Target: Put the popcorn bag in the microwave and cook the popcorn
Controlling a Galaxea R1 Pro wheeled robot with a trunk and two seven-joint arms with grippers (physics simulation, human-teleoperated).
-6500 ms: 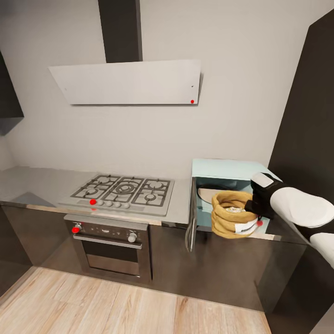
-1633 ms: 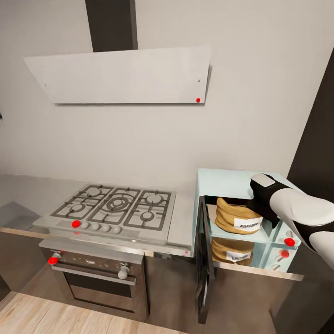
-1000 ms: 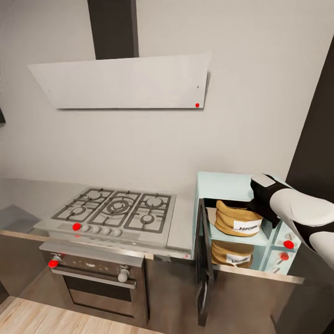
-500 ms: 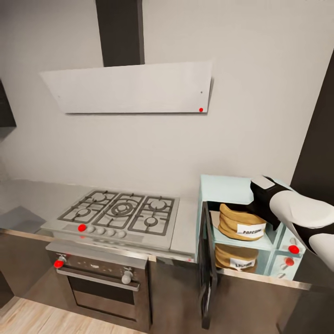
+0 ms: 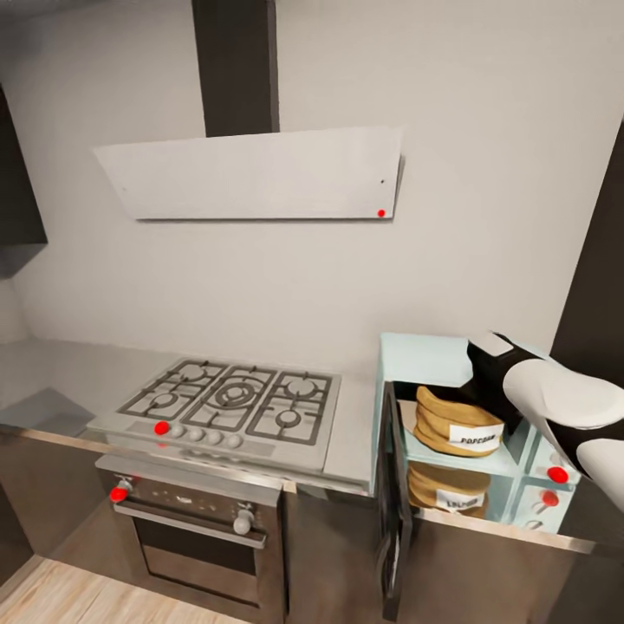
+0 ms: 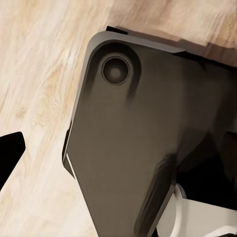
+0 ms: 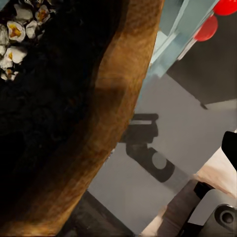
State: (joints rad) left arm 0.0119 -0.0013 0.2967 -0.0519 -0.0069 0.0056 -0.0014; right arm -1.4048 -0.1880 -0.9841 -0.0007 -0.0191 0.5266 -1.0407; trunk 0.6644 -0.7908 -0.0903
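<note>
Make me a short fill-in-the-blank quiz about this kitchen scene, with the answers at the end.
1. The popcorn bag sits inside the ____.
2. The microwave door is ____.
3. The white label on the bag reads ____.
4. Left of the microwave, the gas hob sits above the dark ____.

Answers: microwave; open; POPCORN; oven

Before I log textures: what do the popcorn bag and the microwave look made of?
The popcorn bag looks like matte tan-brown paper or woven sacking: ribbed rolled rim, white printed label. The microwave looks like smooth painted metal or plastic, pale mint, with a dark-framed glass door.
</note>
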